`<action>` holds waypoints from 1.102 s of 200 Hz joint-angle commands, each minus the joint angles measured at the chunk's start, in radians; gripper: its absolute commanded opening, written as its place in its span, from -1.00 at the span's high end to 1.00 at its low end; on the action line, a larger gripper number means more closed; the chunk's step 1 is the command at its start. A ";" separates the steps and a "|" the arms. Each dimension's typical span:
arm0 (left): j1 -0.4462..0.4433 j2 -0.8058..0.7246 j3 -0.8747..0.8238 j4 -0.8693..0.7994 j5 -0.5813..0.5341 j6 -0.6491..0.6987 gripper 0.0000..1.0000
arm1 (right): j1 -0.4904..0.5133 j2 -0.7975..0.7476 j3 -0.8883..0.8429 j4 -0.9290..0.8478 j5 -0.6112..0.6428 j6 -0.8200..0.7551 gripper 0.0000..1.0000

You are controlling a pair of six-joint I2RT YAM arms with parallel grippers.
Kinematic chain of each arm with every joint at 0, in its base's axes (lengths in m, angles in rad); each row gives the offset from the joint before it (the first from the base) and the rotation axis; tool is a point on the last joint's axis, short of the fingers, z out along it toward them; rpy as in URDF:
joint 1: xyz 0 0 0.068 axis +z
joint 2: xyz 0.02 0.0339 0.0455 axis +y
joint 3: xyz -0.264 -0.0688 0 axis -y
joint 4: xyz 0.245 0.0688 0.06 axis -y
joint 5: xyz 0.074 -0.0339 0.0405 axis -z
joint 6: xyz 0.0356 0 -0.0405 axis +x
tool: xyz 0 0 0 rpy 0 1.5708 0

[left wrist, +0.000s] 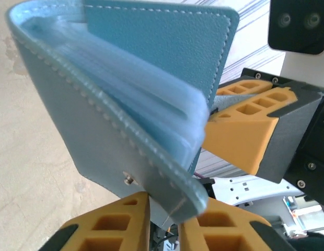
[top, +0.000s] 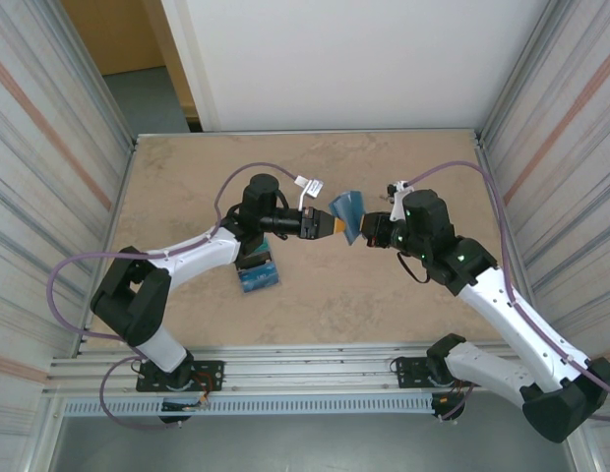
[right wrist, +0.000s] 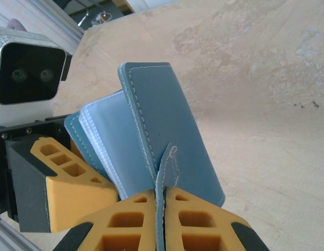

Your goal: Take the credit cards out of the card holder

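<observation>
On the left, a small pile of credit cards (top: 258, 275), blue and teal, lies on the table (top: 187, 177) just beneath the left arm's forearm, well apart from the card holder. Moving right, the left gripper (top: 335, 226) reaches sideways above the middle of the table. Its orange fingers (left wrist: 107, 227) are closing around the lower corner of one cover of the card holder (top: 349, 210). The steel-blue card holder hangs in the air between the two claws, fanned partly open. A sheaf of clear plastic sleeves (left wrist: 151, 104) shows between its covers; whether any card sits in them I cannot tell. A small metal snap stud (left wrist: 129, 179) shows on the near cover in the left wrist view. Further right, the right gripper (top: 369, 233) faces the left one, its fingers (right wrist: 204, 219) closed tight on the other cover's edge and the closing tab (right wrist: 167, 162).
</observation>
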State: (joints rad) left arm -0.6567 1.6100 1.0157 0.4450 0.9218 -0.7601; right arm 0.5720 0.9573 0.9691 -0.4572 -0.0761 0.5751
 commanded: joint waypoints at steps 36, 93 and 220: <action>-0.006 -0.028 0.046 -0.026 -0.019 0.041 0.83 | 0.004 -0.020 -0.015 0.049 -0.077 -0.013 1.00; -0.009 -0.031 0.043 -0.020 -0.035 0.051 1.00 | 0.038 -0.029 -0.003 0.048 -0.050 -0.053 1.00; -0.015 -0.050 0.047 0.175 0.061 -0.041 1.00 | -0.039 -0.028 -0.021 0.075 -0.129 -0.106 0.10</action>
State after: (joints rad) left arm -0.6579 1.6070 1.0267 0.5552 0.9394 -0.7914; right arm 0.5488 0.9455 0.9569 -0.4004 -0.1833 0.4889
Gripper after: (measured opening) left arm 0.058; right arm 0.467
